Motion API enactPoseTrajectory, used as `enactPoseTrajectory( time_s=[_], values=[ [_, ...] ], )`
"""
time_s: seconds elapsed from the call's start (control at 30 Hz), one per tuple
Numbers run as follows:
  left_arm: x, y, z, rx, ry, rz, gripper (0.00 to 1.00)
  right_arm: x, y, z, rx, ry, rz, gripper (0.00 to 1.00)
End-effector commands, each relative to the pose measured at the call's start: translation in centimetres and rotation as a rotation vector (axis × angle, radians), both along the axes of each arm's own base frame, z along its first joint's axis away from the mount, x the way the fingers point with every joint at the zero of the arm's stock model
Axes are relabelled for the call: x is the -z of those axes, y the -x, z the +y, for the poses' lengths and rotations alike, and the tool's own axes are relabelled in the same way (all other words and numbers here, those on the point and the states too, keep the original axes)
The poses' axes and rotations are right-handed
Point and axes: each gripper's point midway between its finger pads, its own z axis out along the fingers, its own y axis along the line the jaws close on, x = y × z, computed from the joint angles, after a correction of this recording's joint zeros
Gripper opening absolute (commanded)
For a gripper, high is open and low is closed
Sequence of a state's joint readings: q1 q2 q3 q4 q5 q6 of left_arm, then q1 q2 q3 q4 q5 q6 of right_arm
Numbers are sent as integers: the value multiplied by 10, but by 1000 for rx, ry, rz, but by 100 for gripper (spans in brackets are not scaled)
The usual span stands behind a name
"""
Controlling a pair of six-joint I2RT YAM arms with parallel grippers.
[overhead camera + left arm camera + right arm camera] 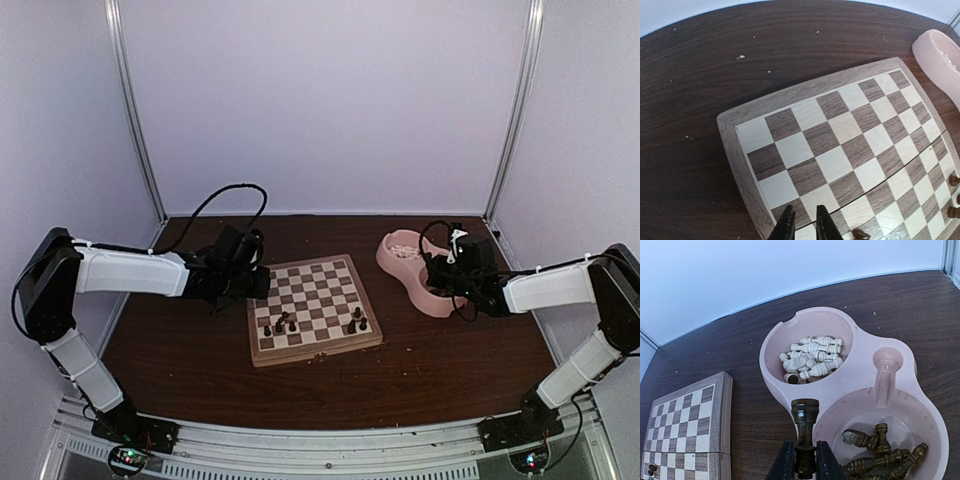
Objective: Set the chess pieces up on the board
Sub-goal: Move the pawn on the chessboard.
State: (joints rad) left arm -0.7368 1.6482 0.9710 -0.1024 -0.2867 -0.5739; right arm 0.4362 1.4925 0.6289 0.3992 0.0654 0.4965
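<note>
The board (pixel 316 351) lies mid-table, with several dark chess pieces (pixel 281 323) standing on its near rows and three more (pixel 356 320) at the near right. My left gripper (pixel 262 283) hovers over the board's left edge. In the left wrist view its fingers (pixel 805 221) stand narrowly open with only board squares (pixel 840 150) showing between them, and a dark piece (pixel 860 233) sits just to their right. My right gripper (pixel 805 460) is shut on a dark rook-like piece (pixel 805 412), held above the pink bowl's rim (pixel 775 385).
The pink double bowl (pixel 388 255) stands right of the board. Its far cup holds cream-white pieces (pixel 812 357) and its near cup holds dark ones (pixel 880 450). White walls and metal posts close in the back and sides.
</note>
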Motion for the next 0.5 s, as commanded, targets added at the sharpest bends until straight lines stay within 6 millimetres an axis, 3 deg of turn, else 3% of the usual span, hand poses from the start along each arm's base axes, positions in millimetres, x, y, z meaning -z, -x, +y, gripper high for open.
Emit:
enactPoseTrajectory(
  time_s=[0.0, 0.2, 0.33, 0.47],
  values=[
    [-37, -2, -25, 103, 50, 1, 18, -3, -4, 0, -3, 1, -9, 0],
    [-27, 36, -51, 418, -9, 175, 36, -4, -4, 1, -6, 1, -11, 0],
    [-22, 50, -41, 444, -58, 234, 37, -3, -5, 2, -12, -3, -8, 0],
    [-16, 68, -45, 516, -47, 335, 51, -2, -5, 3, -16, -4, -6, 0]
  ],
)
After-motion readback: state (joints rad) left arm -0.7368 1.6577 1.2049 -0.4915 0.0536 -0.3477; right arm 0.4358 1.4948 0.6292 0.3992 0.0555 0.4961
